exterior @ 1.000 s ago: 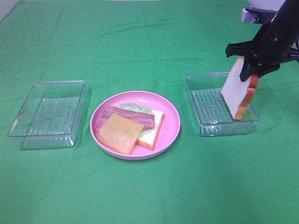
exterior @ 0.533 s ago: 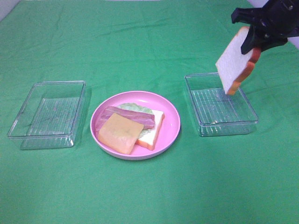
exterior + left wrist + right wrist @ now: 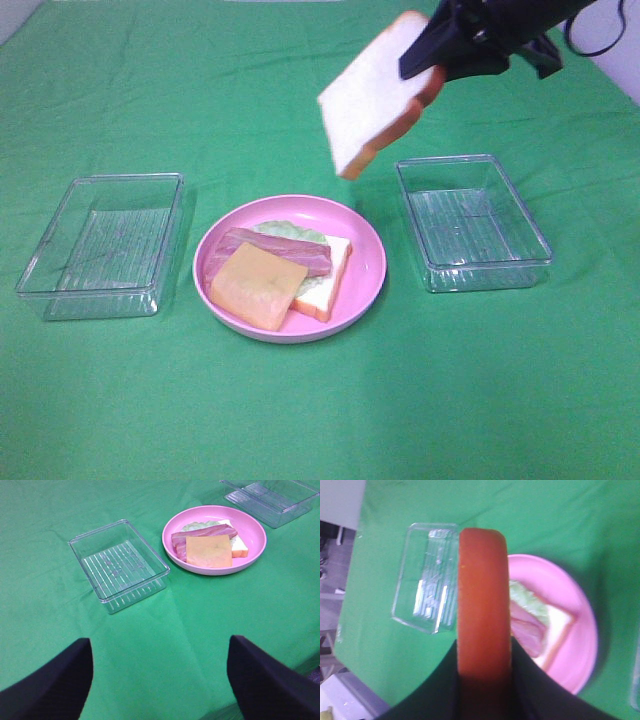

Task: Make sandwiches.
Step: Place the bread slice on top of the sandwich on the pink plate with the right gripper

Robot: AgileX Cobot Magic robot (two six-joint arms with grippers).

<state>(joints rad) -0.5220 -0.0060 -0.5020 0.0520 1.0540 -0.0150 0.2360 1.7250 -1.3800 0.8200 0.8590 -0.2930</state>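
On the round pink plate (image 3: pixel 365 270) lies a partial sandwich: a bread slice (image 3: pixel 328 275), pale green lettuce (image 3: pixel 290 231), bacon strips (image 3: pixel 270 250) and a yellow-orange cheese slice (image 3: pixel 258 285) on top. It also shows in the left wrist view (image 3: pixel 210 547). My right gripper (image 3: pixel 432 62) is shut on a second bread slice (image 3: pixel 372 90) and holds it tilted in the air, above and behind the plate. The right wrist view shows that slice's crust edge (image 3: pixel 483 615) between the fingers. My left gripper (image 3: pixel 160 675) is open and empty, high over the cloth, away from the plate.
A clear plastic tray (image 3: pixel 100 245) stands left of the plate and another clear tray (image 3: pixel 470 222) right of it, both holding nothing. Green cloth (image 3: pixel 320 420) covers the table.
My right gripper has lifted the bread slice out of the right tray and carried it up and left, toward the plate. The left arm has not visibly moved.
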